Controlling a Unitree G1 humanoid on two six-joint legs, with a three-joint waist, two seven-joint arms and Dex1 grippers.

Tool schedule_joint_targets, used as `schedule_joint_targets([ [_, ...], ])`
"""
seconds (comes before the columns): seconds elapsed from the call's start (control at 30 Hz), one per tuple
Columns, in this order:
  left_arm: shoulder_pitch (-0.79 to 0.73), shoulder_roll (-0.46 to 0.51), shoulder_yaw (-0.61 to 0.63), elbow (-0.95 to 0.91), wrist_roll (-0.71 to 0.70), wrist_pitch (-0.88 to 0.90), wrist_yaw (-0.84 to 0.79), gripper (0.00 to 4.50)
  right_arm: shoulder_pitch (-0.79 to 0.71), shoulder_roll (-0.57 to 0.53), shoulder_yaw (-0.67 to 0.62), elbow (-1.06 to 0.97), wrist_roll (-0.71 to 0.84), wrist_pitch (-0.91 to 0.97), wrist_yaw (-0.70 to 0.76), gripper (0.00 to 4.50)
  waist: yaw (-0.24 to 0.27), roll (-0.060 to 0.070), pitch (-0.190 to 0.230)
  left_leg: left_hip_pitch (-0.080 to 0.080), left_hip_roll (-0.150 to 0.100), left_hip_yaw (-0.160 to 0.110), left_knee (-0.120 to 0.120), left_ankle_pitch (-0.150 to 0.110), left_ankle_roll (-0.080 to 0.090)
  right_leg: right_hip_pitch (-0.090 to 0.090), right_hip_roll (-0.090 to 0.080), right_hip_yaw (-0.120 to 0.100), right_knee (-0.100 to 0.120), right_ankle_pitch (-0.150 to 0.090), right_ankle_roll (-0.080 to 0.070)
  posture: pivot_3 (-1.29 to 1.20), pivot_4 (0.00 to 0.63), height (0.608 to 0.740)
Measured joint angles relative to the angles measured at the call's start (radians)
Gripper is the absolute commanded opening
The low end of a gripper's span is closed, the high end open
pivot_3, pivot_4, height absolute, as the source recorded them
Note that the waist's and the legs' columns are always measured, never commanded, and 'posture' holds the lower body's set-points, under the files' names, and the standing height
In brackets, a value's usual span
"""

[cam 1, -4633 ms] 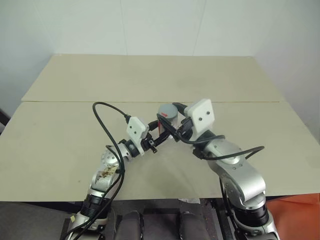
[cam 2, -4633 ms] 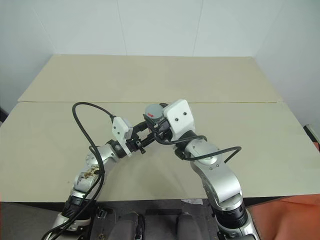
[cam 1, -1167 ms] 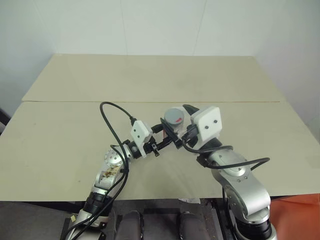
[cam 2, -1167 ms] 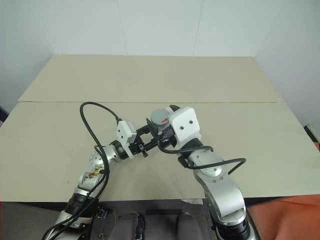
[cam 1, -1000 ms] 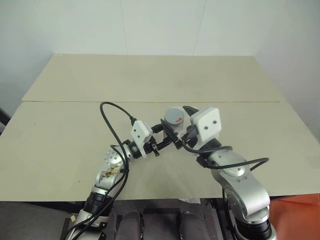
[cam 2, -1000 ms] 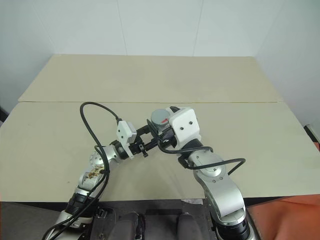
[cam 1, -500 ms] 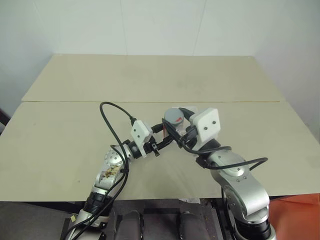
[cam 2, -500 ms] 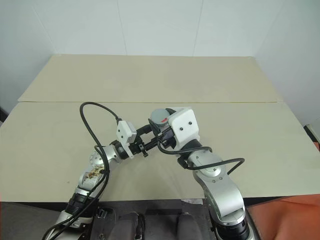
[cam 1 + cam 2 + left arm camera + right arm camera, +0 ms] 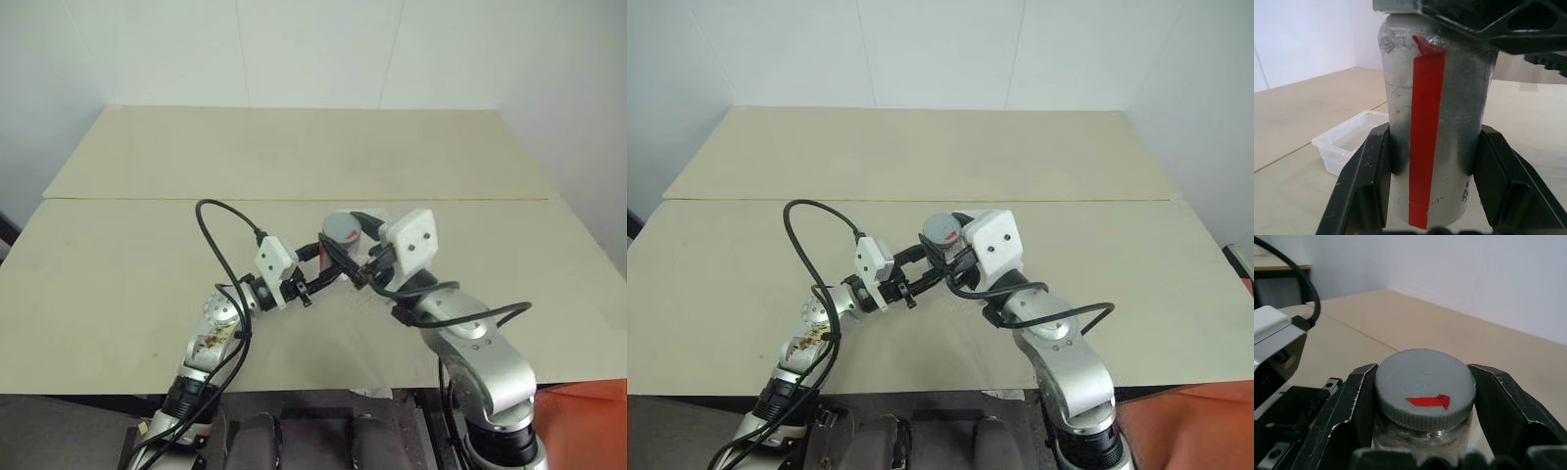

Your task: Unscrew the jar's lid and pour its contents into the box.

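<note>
The jar point(image 9: 1435, 132) is held upright above the table point(image 9: 147, 255) near scene centre, clamped by the left gripper point(image 9: 1432, 191); both black fingers point(image 9: 1364, 186) are pressed against its silvery body, w/ the red label strip facing the left wrist cam. The jar's base is in view just above the bottom frame edge there. The lid point(image 9: 1424, 394), grey w/ a red mark, is still on and is pinched by the right gripper point(image 9: 1422, 401), fingers tight on its ribbed rim. In the head views the jar's body is mostly hidden behind both grippers. The box point(image 9: 1349, 142) is seen on the table at approx. 9 o'clock of the jar in the left wrist view, partly hidden by a finger. Contents can't be made out.
</note>
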Motion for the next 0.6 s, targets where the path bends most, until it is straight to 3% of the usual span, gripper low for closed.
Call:
schedule_joint_targets([
  [0.27,0.0,0.005,0.003,0.0,-0.019,-0.002,-0.04,2.03,-0.129,-0.15,-0.089,0.245,0.17,-0.111,0.358,2.8,-0.001,0.0,0.0,0.0,0.0,0.0,0.0,0.0,0.0,0.0,0.0,0.0,0.0,0.0,0.0,0.0,0.15,0.74],
  [0.6,0.006,0.0,-0.001,-0.008,-0.037,-0.024,-0.06,2.03,-0.395,-0.215,-0.064,0.662,0.216,-0.252,0.842,2.8,0.0,0.0,0.0,0.0,0.0,0.001,0.0,0.0,0.0,0.0,0.0,0.0,0.0,0.0,0.0,0.0,0.15,0.74],
])
